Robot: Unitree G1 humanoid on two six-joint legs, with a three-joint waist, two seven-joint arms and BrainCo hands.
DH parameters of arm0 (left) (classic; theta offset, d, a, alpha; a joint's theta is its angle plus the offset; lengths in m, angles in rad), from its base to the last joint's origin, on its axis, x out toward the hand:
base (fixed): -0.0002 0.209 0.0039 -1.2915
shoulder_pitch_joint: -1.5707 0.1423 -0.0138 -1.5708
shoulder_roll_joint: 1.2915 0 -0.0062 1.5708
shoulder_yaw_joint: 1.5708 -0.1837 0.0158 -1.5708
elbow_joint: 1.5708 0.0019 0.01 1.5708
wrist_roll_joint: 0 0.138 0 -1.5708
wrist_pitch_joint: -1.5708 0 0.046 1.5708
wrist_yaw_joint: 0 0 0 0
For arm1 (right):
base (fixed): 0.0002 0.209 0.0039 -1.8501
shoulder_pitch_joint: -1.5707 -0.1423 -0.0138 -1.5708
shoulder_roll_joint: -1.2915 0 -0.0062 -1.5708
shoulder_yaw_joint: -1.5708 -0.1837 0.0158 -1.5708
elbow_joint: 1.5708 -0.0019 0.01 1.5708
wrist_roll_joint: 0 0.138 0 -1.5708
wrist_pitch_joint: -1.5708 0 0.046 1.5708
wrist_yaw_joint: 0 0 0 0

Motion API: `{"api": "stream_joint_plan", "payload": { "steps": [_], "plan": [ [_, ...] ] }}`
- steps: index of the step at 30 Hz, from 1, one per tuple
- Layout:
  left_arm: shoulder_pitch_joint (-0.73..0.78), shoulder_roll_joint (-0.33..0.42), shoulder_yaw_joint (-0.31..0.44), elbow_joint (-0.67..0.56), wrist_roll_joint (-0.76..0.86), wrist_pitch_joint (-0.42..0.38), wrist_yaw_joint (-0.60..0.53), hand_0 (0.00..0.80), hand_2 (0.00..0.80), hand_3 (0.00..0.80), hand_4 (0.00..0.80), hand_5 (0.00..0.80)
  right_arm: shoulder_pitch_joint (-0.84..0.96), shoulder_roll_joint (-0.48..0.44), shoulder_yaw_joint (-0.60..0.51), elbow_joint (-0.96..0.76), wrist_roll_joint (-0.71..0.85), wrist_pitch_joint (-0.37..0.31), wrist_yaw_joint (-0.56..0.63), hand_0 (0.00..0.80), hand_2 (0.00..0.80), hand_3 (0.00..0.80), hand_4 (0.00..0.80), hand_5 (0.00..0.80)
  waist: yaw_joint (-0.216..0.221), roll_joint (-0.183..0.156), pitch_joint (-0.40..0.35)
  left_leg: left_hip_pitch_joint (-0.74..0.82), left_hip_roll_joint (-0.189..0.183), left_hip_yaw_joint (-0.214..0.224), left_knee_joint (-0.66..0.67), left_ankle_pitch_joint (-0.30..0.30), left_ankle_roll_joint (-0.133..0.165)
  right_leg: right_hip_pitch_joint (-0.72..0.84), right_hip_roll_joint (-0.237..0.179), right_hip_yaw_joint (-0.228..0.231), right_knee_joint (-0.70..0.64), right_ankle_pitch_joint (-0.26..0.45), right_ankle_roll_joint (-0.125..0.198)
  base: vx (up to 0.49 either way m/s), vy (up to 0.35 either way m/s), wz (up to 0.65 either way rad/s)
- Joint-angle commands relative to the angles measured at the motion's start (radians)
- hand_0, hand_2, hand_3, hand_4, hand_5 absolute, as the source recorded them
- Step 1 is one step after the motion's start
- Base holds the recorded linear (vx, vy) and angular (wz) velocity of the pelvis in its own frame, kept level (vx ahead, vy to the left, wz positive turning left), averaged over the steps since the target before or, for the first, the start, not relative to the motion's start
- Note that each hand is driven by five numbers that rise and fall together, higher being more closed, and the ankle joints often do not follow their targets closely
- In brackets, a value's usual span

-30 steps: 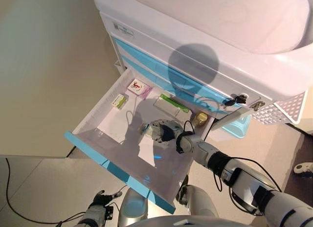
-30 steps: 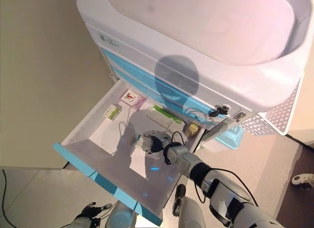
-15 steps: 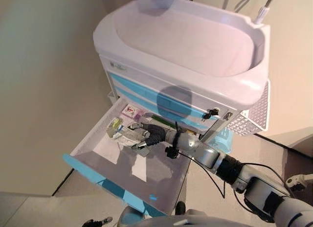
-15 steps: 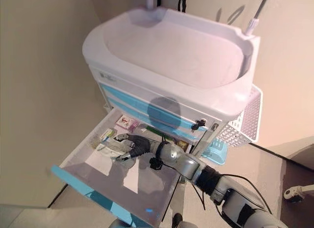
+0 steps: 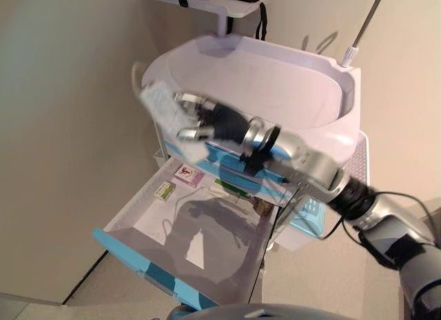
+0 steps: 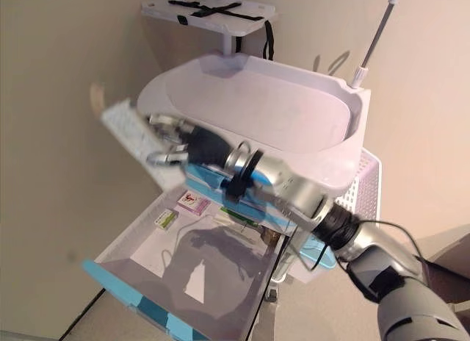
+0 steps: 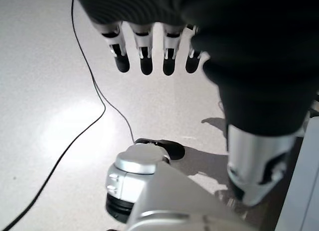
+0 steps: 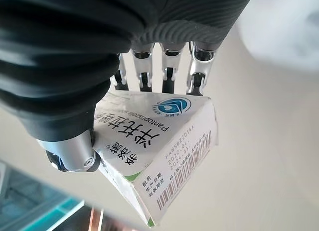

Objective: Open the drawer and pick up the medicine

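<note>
Right hand point(image 8: 75, 91) has fingers and thumb clamped on the medicine box point(image 8: 159, 151), held up in front of the cart's top tray point(image 6: 257, 113), well above the open drawer point(image 6: 213, 282). Box is white with a blue round logo, barcode and printed text. Left hand point(image 7: 149, 37) hangs over the floor, fingers straight, holding nothing.

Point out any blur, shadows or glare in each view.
Left eye view: the medicine box in the right hand is motion-blurred; the arm's shadow lies in the open drawer. Right wrist view: the box is sharp, the background soft. Left wrist view: the left hand hangs over floor glare.
</note>
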Motion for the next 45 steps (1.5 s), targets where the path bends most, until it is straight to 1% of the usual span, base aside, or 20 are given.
{"api": "stream_joint_plan", "payload": {
  "steps": [1, 2, 4, 5, 8, 9, 10, 11, 12, 13, 15, 19, 21, 27, 28, 32, 41, 43, 44, 45],
  "plan": [
    [-0.049, 0.023, -0.018, 0.081, -0.008, -0.006, 0.008, 0.0, 0.0, 0.0, 0.0, 0.0, -0.078, -0.02, -0.029, -0.005, 0.065, -0.085, -0.03, 0.8, 0.8, 0.8, 0.8, 0.8, -0.006, -0.044, 0.016, 0.031, -0.067, 0.032, 0.012, -0.082, 0.053, -0.029, -0.016, -0.005, 0.032, 0.02, 0.038, 0.0, 0.0, 0.0],
    [-0.038, 0.022, -0.02, 0.082, -0.011, -0.008, 0.003, 0.0, 0.0, 0.0, 0.0, 0.0, -0.093, -0.103, -0.054, 0.023, 0.081, -0.097, -0.039, 0.8, 0.8, 0.8, 0.8, 0.8, -0.01, -0.046, 0.009, 0.033, -0.067, 0.032, 0.012, -0.083, 0.052, -0.028, -0.015, -0.005, 0.03, 0.02, 0.039, 0.033, 0.003, -0.04],
    [-0.028, 0.02, -0.021, 0.089, -0.025, -0.011, -0.012, 0.0, 0.0, 0.0, 0.0, 0.0, -0.11, -0.214, -0.08, 0.081, 0.061, -0.102, -0.056, 0.8, 0.8, 0.8, 0.8, 0.8, -0.015, -0.047, 0.007, 0.036, -0.067, 0.032, 0.01, -0.086, 0.052, -0.025, -0.015, -0.007, 0.03, 0.018, 0.04, 0.039, 0.001, 0.01],
    [-0.022, 0.02, -0.023, 0.089, -0.026, -0.012, -0.012, 0.0, 0.0, 0.0, 0.0, 0.0, -0.108, -0.221, -0.092, 0.11, 0.047, -0.107, -0.071, 0.8, 0.8, 0.8, 0.8, 0.8, -0.016, -0.047, 0.007, 0.037, -0.066, 0.031, 0.01, -0.087, 0.053, -0.024, -0.015, -0.009, 0.03, 0.017, 0.04, 0.032, -0.002, 0.02],
    [-0.019, 0.023, -0.031, 0.091, -0.037, -0.013, -0.022, 0.0, 0.0, 0.0, 0.0, 0.0, -0.182, -0.244, -0.046, 0.182, 0.012, -0.088, -0.074, 0.8, 0.8, 0.8, 0.8, 0.8, -0.012, -0.051, 0.009, 0.039, -0.066, 0.028, 0.01, -0.088, 0.053, -0.022, -0.015, -0.011, 0.031, 0.015, 0.039, 0.012, -0.003, -0.06],
    [-0.013, 0.027, -0.034, 0.093, -0.041, -0.014, -0.018, 0.0, 0.0, 0.0, 0.0, 0.0, -0.224, -0.25, -0.033, 0.251, -0.013, -0.082, -0.09, 0.8, 0.8, 0.8, 0.8, 0.8, -0.009, -0.054, 0.009, 0.038, -0.065, 0.027, 0.01, -0.088, 0.052, -0.021, -0.015, -0.012, 0.031, 0.014, 0.039, 0.014, -0.006, -0.12],
    [-0.014, 0.039, -0.042, 0.095, -0.063, -0.017, -0.028, 0.0, 0.0, 0.0, 0.0, 0.0, -0.329, -0.254, 0.028, 0.372, -0.06, -0.06, -0.103, 0.8, 0.8, 0.8, 0.8, 0.8, -0.004, -0.061, 0.012, 0.035, -0.065, 0.024, 0.01, -0.087, 0.05, -0.023, -0.014, -0.016, 0.032, 0.014, 0.039, 0.014, -0.007, -0.08],
    [-0.014, 0.037, -0.041, 0.095, -0.063, -0.017, -0.028, 0.0, 0.0, 0.0, 0.0, 0.0, -0.333, -0.253, 0.03, 0.374, -0.059, -0.061, -0.103, 0.8, 0.8, 0.8, 0.8, 0.8, -0.005, -0.06, 0.013, 0.036, -0.065, 0.024, 0.01, -0.087, 0.05, -0.022, -0.014, -0.016, 0.032, 0.014, 0.039, 0.0, 0.0, 0.0],
    [-0.015, 0.038, -0.046, 0.095, -0.073, -0.02, -0.029, 0.0, 0.0, 0.0, 0.0, 0.0, -0.36, -0.24, 0.042, 0.447, -0.093, -0.054, -0.118, 0.8, 0.8, 0.8, 0.8, 0.8, -0.003, -0.061, 0.016, 0.034, -0.065, 0.021, 0.01, -0.086, 0.05, -0.024, -0.015, -0.017, 0.034, 0.013, 0.038, 0.007, 0.0, 0.05],
    [-0.019, 0.052, -0.051, 0.092, -0.09, -0.022, -0.035, 0.0, 0.0, 0.0, 0.0, 0.0, -0.446, -0.226, 0.101, 0.582, -0.199, -0.02, -0.119, 0.8, 0.8, 0.8, 0.8, 0.8, 0.002, -0.067, 0.021, 0.029, -0.065, 0.015, 0.01, -0.085, 0.05, -0.026, -0.015, -0.021, 0.035, 0.013, 0.038, 0.005, 0.001, 0.08],
    [-0.022, 0.053, -0.054, 0.09, -0.098, -0.023, -0.037, 0.0, 0.0, 0.0, 0.0, 0.0, -0.466, -0.21, 0.113, 0.627, -0.221, -0.014, -0.125, 0.8, 0.8, 0.8, 0.8, 0.8, 0.003, -0.067, 0.024, 0.025, -0.065, 0.011, 0.012, -0.084, 0.05, -0.028, -0.016, -0.023, 0.037, 0.011, 0.037, 0.006, 0.003, 0.07],
    [-0.025, 0.063, -0.067, 0.088, -0.116, -0.027, -0.04, 0.0, 0.0, 0.0, 0.0, 0.0, -0.528, -0.135, 0.136, 0.819, -0.361, 0.02, -0.132, 0.8, 0.8, 0.8, 0.8, 0.8, 0.014, -0.072, 0.032, 0.011, -0.068, -0.005, 0.015, -0.081, 0.051, -0.032, -0.017, -0.036, 0.036, 0.01, 0.036, 0.012, 0.0, 0.11],
    [-0.023, 0.067, -0.072, 0.093, -0.125, -0.026, -0.042, 0.0, 0.0, 0.0, 0.0, 0.0, -0.544, -0.074, 0.129, 0.94, -0.429, 0.034, -0.14, 0.8, 0.8, 0.8, 0.8, 0.8, 0.027, -0.075, 0.038, 0.0, -0.073, -0.017, 0.017, -0.081, 0.053, -0.036, -0.017, -0.045, 0.037, 0.008, 0.036, 0.023, -0.002, 0.1],
    [-0.029, 0.072, -0.079, 0.095, -0.135, -0.027, -0.04, 0.0, 0.0, 0.0, 0.0, 0.0, -0.559, 0.003, 0.105, 1.096, -0.539, 0.049, -0.154, 0.8, 0.8, 0.8, 0.8, 0.8, 0.044, -0.076, 0.055, -0.025, -0.08, -0.033, 0.025, -0.08, 0.056, -0.048, -0.019, -0.054, 0.038, 0.007, 0.036, 0.006, 0.002, 0.11],
    [-0.033, 0.074, -0.084, 0.092, -0.14, -0.029, -0.039, 0.0, 0.0, 0.0, 0.0, 0.0, -0.561, 0.02, 0.11, 1.148, -0.588, 0.056, -0.148, 0.8, 0.8, 0.8, 0.8, 0.8, 0.054, -0.076, 0.063, -0.037, -0.083, -0.039, 0.03, -0.079, 0.057, -0.055, -0.02, -0.058, 0.038, 0.008, 0.036, -0.005, 0.002, 0.21],
    [-0.045, 0.071, -0.101, 0.079, -0.147, -0.034, -0.037, 0.0, 0.0, 0.0, 0.0, 0.0, -0.553, 0.046, 0.102, 1.251, -0.666, 0.069, -0.167, 0.8, 0.8, 0.8, 0.8, 0.8, 0.071, -0.078, 0.081, -0.06, -0.089, -0.055, 0.038, -0.076, 0.057, -0.063, -0.021, -0.068, 0.033, 0.009, 0.037, 0.0, -0.001, 0.04],
    [-0.066, 0.059, -0.132, 0.06, -0.152, -0.042, -0.035, 0.0, 0.0, 0.0, 0.0, 0.0, -0.556, 0.04, 0.122, 1.386, -0.785, 0.079, -0.165, 0.8, 0.8, 0.8, 0.8, 0.8, 0.091, -0.075, 0.11, -0.091, -0.1, -0.082, 0.041, -0.069, 0.057, -0.083, -0.023, -0.085, 0.034, 0.01, 0.037, -0.004, -0.004, 0.11],
    [-0.071, 0.059, -0.137, 0.055, -0.154, -0.042, -0.036, 0.0, 0.0, 0.0, 0.0, 0.0, -0.564, 0.033, 0.135, 1.407, -0.819, 0.084, -0.166, 0.58, 0.58, 0.58, 0.58, 0.58, 0.094, -0.073, 0.116, -0.094, -0.102, -0.086, 0.042, -0.069, 0.057, -0.086, -0.024, -0.086, 0.033, 0.011, 0.038, -0.003, -0.002, 0.08],
    [-0.075, 0.054, -0.142, 0.052, -0.154, -0.042, -0.037, 0.0, 0.0, 0.0, 0.0, 0.0, -0.562, 0.027, 0.13, 1.416, -0.831, 0.084, -0.175, 0.0, 0.0, 0.0, 0.0, 0.0, 0.094, -0.07, 0.119, -0.095, -0.103, -0.087, 0.042, -0.069, 0.057, -0.087, -0.024, -0.087, 0.034, 0.01, 0.038, -0.005, 0.002, 0.14],
    [-0.077, 0.052, -0.144, 0.05, -0.153, -0.042, -0.035, 0.0, 0.0, 0.0, 0.0, 0.0, -0.56, 0.025, 0.124, 1.416, -0.831, 0.081, -0.182, 0.0, 0.0, 0.0, 0.0, 0.0, 0.094, -0.069, 0.121, -0.096, -0.104, -0.087, 0.041, -0.069, 0.057, -0.089, -0.024, -0.086, 0.035, 0.01, 0.038, 0.002, 0.004, 0.14]
  ]
}}
